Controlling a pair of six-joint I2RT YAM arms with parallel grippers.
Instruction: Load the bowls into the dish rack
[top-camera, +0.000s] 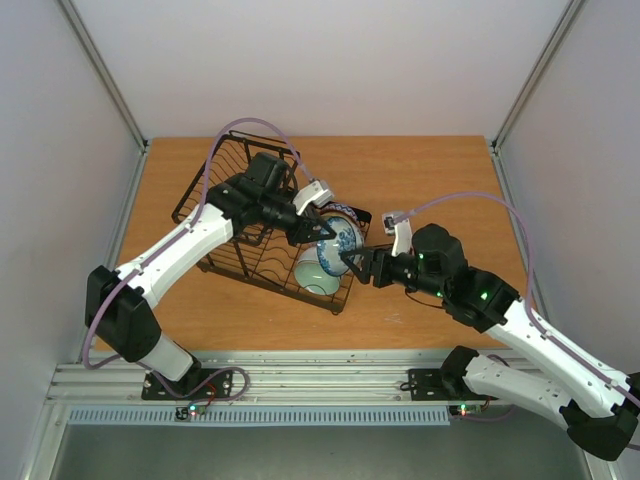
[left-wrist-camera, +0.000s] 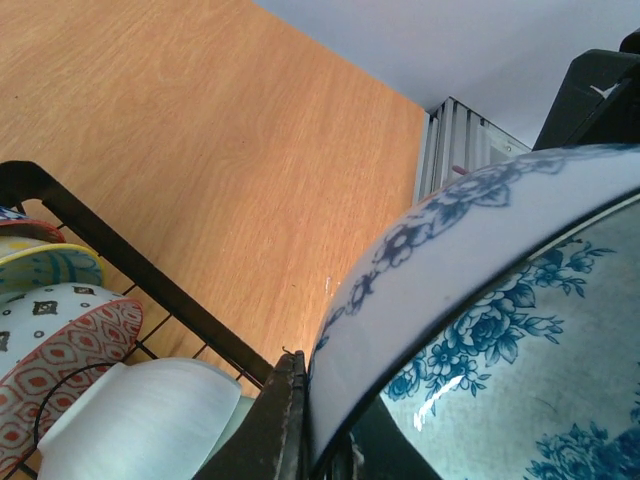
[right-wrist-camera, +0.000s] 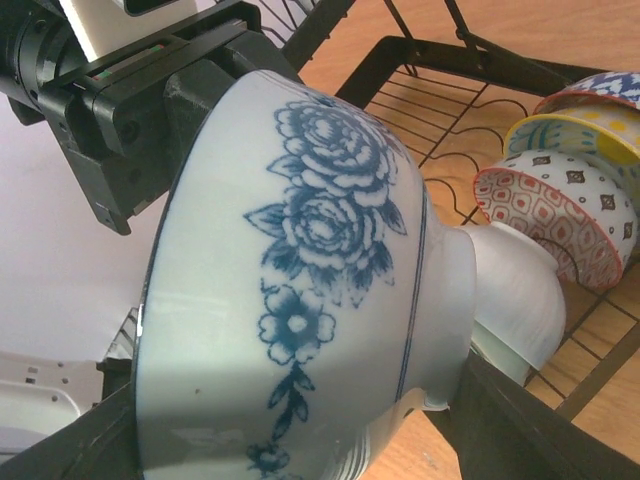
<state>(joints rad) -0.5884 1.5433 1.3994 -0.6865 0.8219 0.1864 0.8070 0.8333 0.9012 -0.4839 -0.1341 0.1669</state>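
Blue flowered bowl (right-wrist-camera: 300, 280): in the air and tipped on its edge, caught by the rim at the left gripper's fingertips, with its foot turned toward the bowls in the rack

Bowl's place: between the two grippers, just above the end of the dish rack (top-camera: 270, 283) that lies closest to the right gripper

Left gripper (top-camera: 312, 232): clamped on the bowl's rim, with one finger (left-wrist-camera: 285, 425) flat against the outer wall

Right gripper (top-camera: 352, 263): the jaws stand apart with the bowl between them, one finger beside the rim and the other beside the foot; whether they press on it cannot be told

Plain pale bowl (right-wrist-camera: 515, 300): in the rack on its edge, just under and behind the held bowl as seen from the right gripper

Red-and-white bowl (right-wrist-camera: 560, 215): next in the row, leaning on the plain pale bowl, farther from the right gripper

Yellow bowl (right-wrist-camera: 580, 135): behind the red-and-white one, touching it

Blue patterned bowl (right-wrist-camera: 600, 90): last in the row, farthest from the right gripper, only its edge in view

Rack: black wire, set at a slant under the left arm, reaching away from both grippers

Table (top-camera: 440, 180): wooden, bare beyond the right gripper
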